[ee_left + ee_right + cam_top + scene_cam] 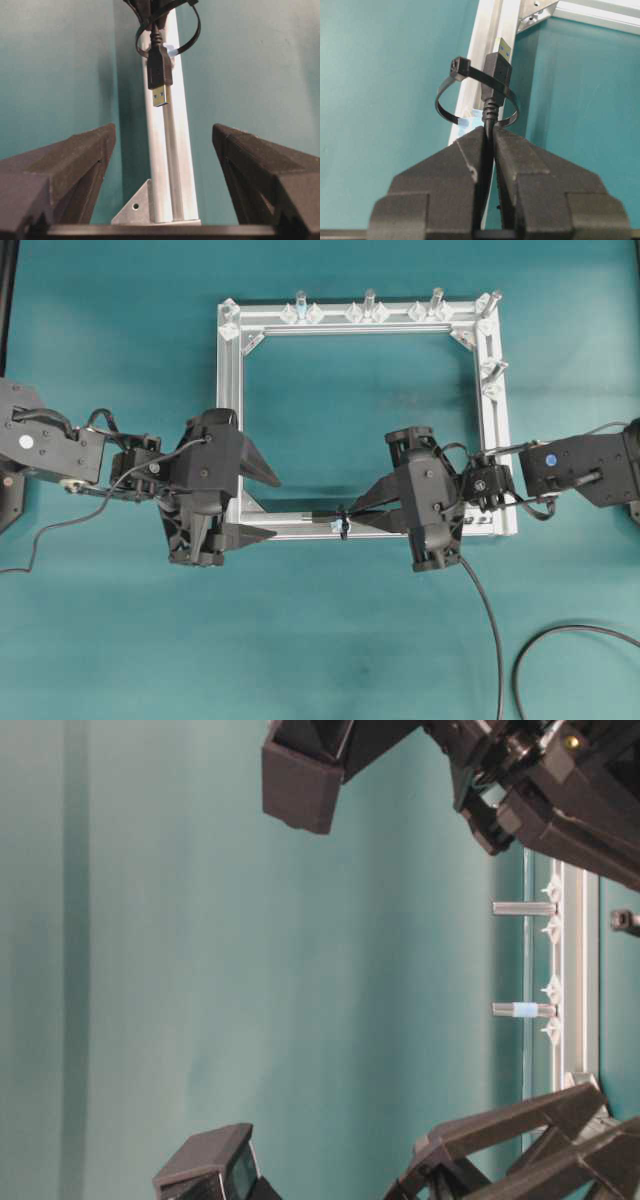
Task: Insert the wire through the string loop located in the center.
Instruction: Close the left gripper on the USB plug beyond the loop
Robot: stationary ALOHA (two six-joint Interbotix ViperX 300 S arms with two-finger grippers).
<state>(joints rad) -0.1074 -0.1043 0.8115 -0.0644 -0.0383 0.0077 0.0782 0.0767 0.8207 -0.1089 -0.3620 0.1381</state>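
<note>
The wire [496,67] is a black cable with a gold-tipped plug. My right gripper [489,129] is shut on it just behind the plug. The plug pokes through the string loop [445,107], a black ring on the silver frame bar beside a pale-blue fitting [472,120]. In the left wrist view the plug [160,75] points toward my left gripper [162,129], which is open and empty, some way short of it. Overhead, the loop [343,523] sits mid-way along the near bar. The right gripper [352,520] is at it, and the left gripper [275,506] is at the bar's left end.
The square aluminium frame [230,390] lies on the teal table with upright posts [369,302] along its far bar and right side. The wire's slack [490,620] trails off toward the front right. A corner bracket [135,207] sits below the left gripper.
</note>
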